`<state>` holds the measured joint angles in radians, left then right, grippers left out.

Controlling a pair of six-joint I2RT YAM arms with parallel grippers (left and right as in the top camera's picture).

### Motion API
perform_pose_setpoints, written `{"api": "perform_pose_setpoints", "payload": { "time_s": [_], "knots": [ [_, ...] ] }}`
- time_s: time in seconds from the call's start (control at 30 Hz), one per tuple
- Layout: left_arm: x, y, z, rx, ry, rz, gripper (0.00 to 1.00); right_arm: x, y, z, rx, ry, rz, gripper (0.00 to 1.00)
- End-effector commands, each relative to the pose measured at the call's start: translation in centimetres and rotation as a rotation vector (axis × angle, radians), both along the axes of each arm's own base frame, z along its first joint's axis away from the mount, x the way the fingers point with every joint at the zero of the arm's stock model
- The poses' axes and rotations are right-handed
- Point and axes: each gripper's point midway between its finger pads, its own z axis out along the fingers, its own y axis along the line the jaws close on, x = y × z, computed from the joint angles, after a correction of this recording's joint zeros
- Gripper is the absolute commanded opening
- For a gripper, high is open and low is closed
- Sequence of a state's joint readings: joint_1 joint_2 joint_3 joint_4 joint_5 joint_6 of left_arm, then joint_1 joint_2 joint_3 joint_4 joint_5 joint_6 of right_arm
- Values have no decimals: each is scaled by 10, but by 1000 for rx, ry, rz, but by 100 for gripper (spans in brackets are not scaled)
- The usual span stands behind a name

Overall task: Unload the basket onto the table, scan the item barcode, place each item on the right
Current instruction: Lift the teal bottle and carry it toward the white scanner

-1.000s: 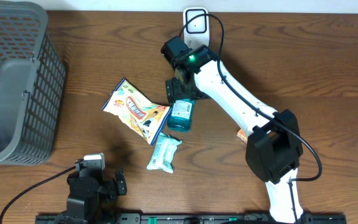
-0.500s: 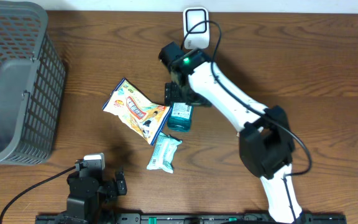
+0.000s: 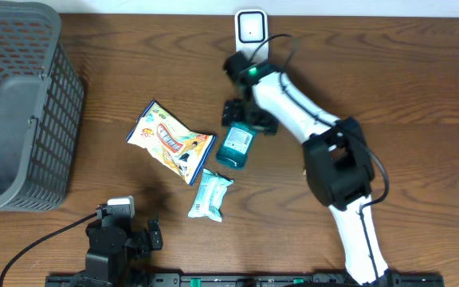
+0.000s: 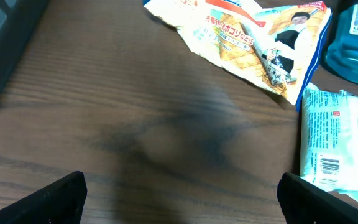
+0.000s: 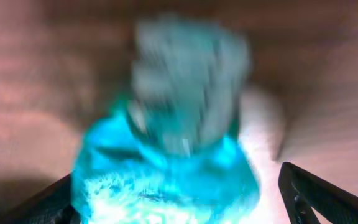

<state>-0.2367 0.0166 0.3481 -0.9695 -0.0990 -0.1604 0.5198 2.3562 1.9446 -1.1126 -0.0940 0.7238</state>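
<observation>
Teal plastic bottle (image 3: 236, 147) just right of the printed foil snack bag (image 3: 170, 141), white plastic packet (image 3: 210, 194) before them, white scanner (image 3: 250, 30) behind.

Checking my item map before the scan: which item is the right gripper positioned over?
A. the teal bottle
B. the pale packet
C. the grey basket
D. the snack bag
A: the right gripper hangs open over the cap end of the teal bottle, which fills the right wrist view.

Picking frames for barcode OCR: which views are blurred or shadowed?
Right wrist: heavily blurred, the teal plastic bottle is smeared, label unreadable. Left wrist: sharp, barcode visible on the pale blue plastic packet, soft shadow on the brown wooden table. Overhead: sharp except for the blurred right arm, evenly lit.
</observation>
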Motion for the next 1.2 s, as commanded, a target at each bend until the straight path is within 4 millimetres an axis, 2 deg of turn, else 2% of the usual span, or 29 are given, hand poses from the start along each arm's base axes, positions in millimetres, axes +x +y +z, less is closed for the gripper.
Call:
{"api": "perform_pose_setpoints", "payload": {
  "time_s": [0.0, 0.1, 0.2, 0.43, 0.57, 0.7, 0.83, 0.93, 1.0, 1.17],
  "knots": [
    [-2, -2, -2, -6, 7, -8, 98, 7, 3, 9, 68, -11, 19, 97],
    [-2, -2, -2, -6, 7, -8, 98, 14, 7, 10, 78, -41, 21, 99],
    [-2, -2, -2, -6, 7, -8, 98, 17, 12, 11, 92, -51, -18, 96],
    [-2, -2, -2, -6, 7, -8, 98, 2, 10, 5, 24, -8, -171, 90],
    [-2, -2, -2, -6, 7, -8, 98, -3, 10, -3, -16, 4, -277, 80],
    [-2, -2, -2, -6, 7, -8, 98, 0, 2, -11, -61, -8, -327, 77],
    [-2, -2, -2, -6, 7, -8, 98, 2, -9, -23, -117, -16, -335, 70],
    [-2, -2, -2, -6, 7, -8, 98, 2, -9, -33, -124, -10, -304, 66],
    [-2, -2, -2, -6, 7, -8, 98, 2, -9, -34, -124, -10, -270, 59],
    [-2, -2, -2, -6, 7, -8, 98, 9, -10, -17, -96, -37, -169, 52]
  ]
}}
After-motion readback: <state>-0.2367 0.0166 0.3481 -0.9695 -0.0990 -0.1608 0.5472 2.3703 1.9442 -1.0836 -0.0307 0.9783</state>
